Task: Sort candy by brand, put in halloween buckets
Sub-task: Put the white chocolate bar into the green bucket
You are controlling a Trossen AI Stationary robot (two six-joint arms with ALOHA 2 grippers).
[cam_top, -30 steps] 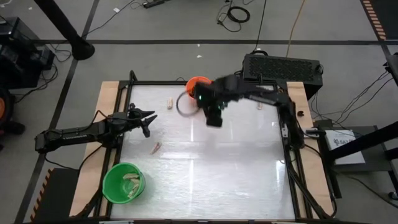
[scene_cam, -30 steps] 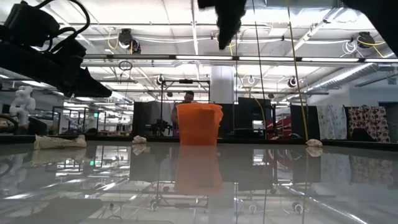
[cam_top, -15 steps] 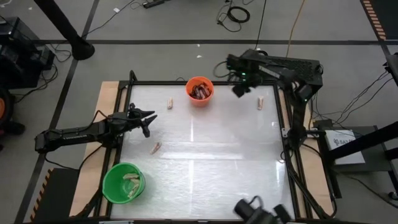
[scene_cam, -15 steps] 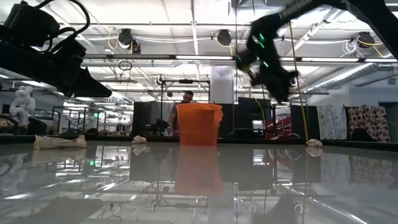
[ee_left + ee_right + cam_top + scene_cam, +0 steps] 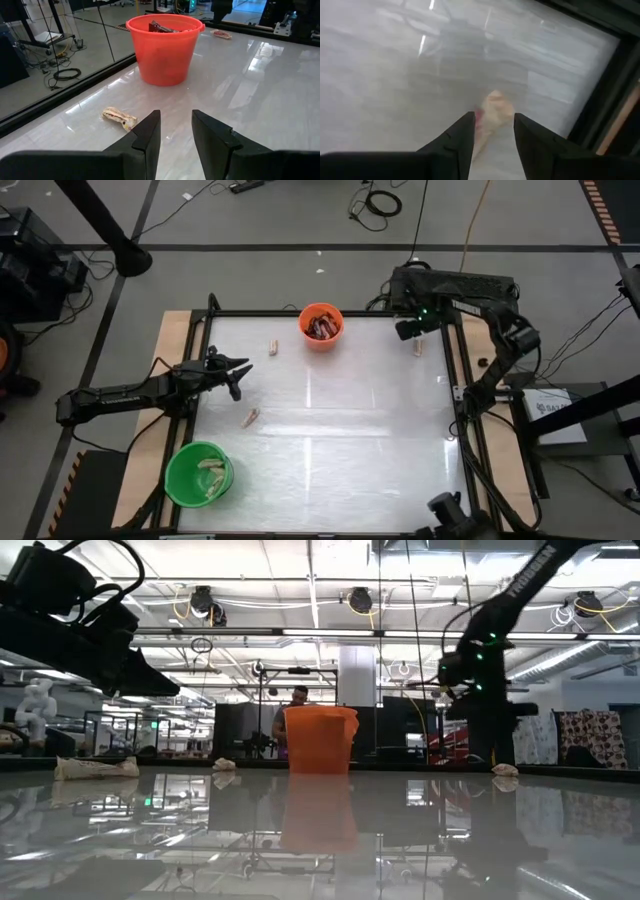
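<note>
The orange bucket [image 5: 321, 323] stands at the table's far edge with dark candy in it. The green bucket [image 5: 199, 473] stands at the near left corner and holds pale candy. Loose wrapped candy lies on the table at the far left [image 5: 272, 346], the middle left [image 5: 250, 417] and the far right [image 5: 418, 346]. My right gripper [image 5: 408, 330] hangs open above the far-right piece [image 5: 495, 107], pointing down, and its fingers [image 5: 465, 132] have not reached it. My left gripper [image 5: 240, 375] waits open at the left edge, facing the orange bucket [image 5: 167, 47].
A raised dark frame [image 5: 455, 380] runs round the glossy tabletop, close to the right gripper's piece. In the low view a person [image 5: 297, 705] stands in the room behind the orange bucket. The table's middle and near right hold no objects.
My right gripper has swung from beside the orange bucket toward the table's far right corner and come down. It has rolled about its own axis and now points down over the far-right candy. The candy and both buckets have stayed put.
</note>
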